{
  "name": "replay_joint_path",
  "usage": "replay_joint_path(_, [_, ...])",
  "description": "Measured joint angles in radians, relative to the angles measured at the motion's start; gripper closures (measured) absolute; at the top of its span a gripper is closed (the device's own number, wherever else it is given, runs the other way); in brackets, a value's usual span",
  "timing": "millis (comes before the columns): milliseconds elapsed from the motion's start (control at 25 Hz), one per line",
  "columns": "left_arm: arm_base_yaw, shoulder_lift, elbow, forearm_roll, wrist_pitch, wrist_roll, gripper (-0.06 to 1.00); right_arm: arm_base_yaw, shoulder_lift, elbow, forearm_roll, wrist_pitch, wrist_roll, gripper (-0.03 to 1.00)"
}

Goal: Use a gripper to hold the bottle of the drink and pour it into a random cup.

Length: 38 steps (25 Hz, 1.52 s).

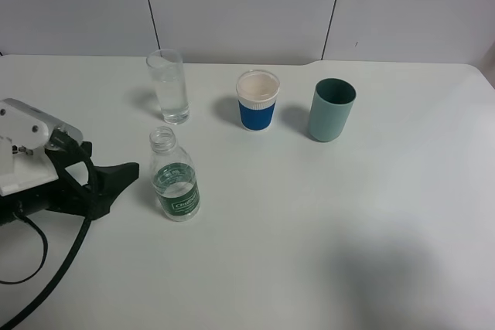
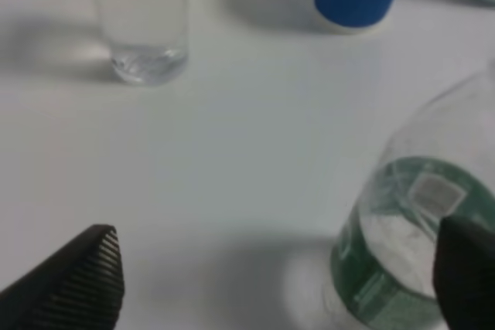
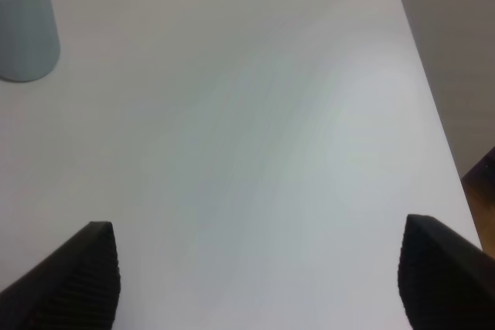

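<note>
The bottle of the drink stands upright and capless on the white table, green label around its lower half. My left gripper sits just to its left, open, fingers pointing at it without touching. In the left wrist view the bottle is close by one finger, off the middle of the left gripper. Behind the bottle is the cup, a tall clear glass, whose base shows in the left wrist view. The right gripper is open over bare table and holds nothing.
A blue-and-white cup and a teal-green cup stand in a row to the right of the glass. The teal-green cup also shows in the right wrist view, where the table's right edge runs close by.
</note>
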Motion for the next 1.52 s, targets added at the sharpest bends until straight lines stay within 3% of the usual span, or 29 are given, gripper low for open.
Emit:
replay_joint_path(120, [0.0, -0.05, 0.0, -0.018, 0.01, 0.0, 0.12, 0.0, 0.0, 0.0, 0.0, 0.0, 0.0, 0.23])
replay_joint_path(320, [0.0, -0.153, 0.0, -0.076, 0.011, 0.0, -0.03, 0.0, 0.0, 0.0, 0.0, 0.0, 0.0, 0.23])
replay_joint_path(640, [0.0, -0.281, -0.008, -0.136, 0.014, 0.0, -0.05, 0.0, 0.0, 0.0, 0.0, 0.0, 0.0, 0.23])
replay_joint_path(960, [0.0, -0.335, -0.156, -0.142, 0.061, 0.078, -0.05, 0.0, 0.0, 0.0, 0.0, 0.0, 0.0, 0.23])
replay_joint_path(1160, [0.0, -0.335, -0.342, -0.134, 0.262, 0.151, -0.05, 0.0, 0.0, 0.0, 0.0, 0.0, 0.0, 0.23])
replay_joint_path(1360, [0.0, -0.352, -0.534, -0.066, 0.582, 0.158, -0.05, 0.0, 0.0, 0.0, 0.0, 0.0, 0.0, 0.23])
replay_joint_path(1520, [0.0, -0.407, -0.624, -0.056, 0.798, 0.158, -0.05, 0.0, 0.0, 0.0, 0.0, 0.0, 0.0, 0.23])
